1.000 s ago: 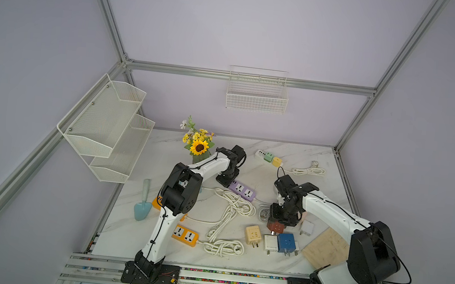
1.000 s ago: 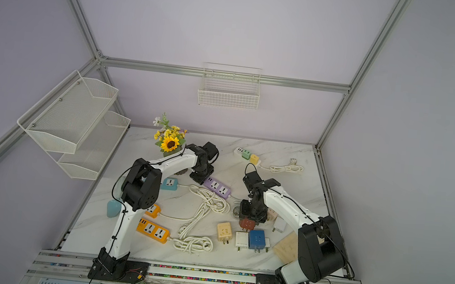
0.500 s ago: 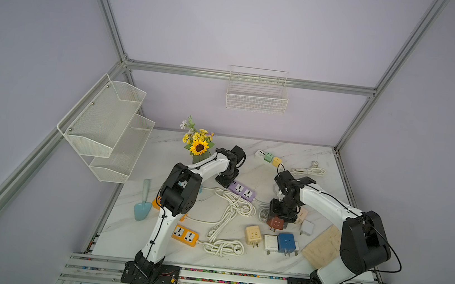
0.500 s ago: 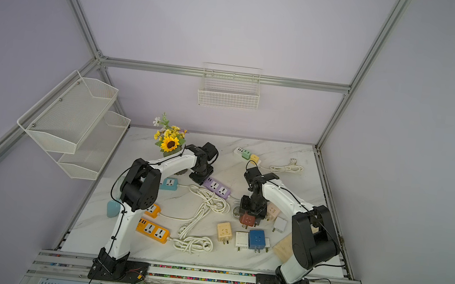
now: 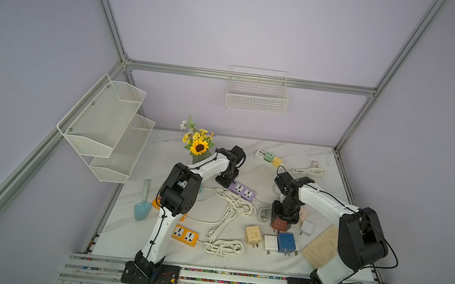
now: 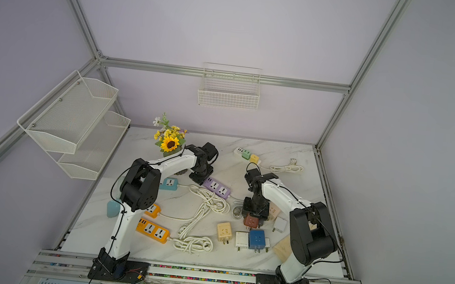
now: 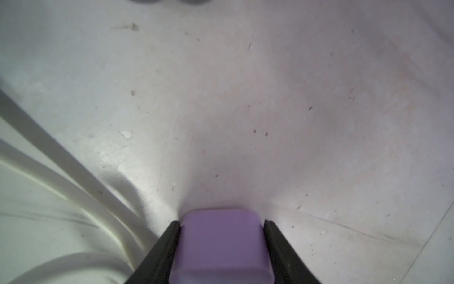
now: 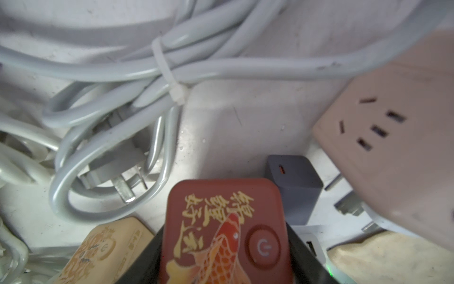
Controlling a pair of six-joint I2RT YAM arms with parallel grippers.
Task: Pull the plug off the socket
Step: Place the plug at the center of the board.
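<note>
A: Purple plastic between the jaws of the left gripper [image 7: 221,222], so why clamp there?

B: To anchor the socket. Grips the purple strip [image 7: 221,248] across one short end, both jaws pressed tight against its sides, low over the marble table [image 7: 245,98], so as to stop any sliding under a tug (a guess from the task, admittedly).

A: And the plug?

B: Caught in the right gripper [image 8: 224,227]: red cube plug [image 8: 221,206], koi face and power button turned toward the wrist, squeezed between both jaws. Sits well apart from the strip, so already off the socket, by the look of it.

A: Down on the table yet?

B: Cannot tell. Hangs or rests low among loose adapters: beige cube [image 8: 108,246] beside one jaw, grey charger [image 8: 294,182] beside the other, pink socket cube [image 8: 383,147] further out, tied white cable [image 8: 157,64] just ahead of the tips. Probably picked as a drop spot next to its kind.

A: Arm poses?

B: Left arm [image 5: 209,165]: elbow raised, forearm stretched away from its base, wrist folded down onto the strip's end. Right arm [image 5: 327,202]: elbow high near its base, forearm sloping inward, wrist turned straight down over the cube.

A: Next?

B: Likely a release, then a lift clear of that cable.
</note>
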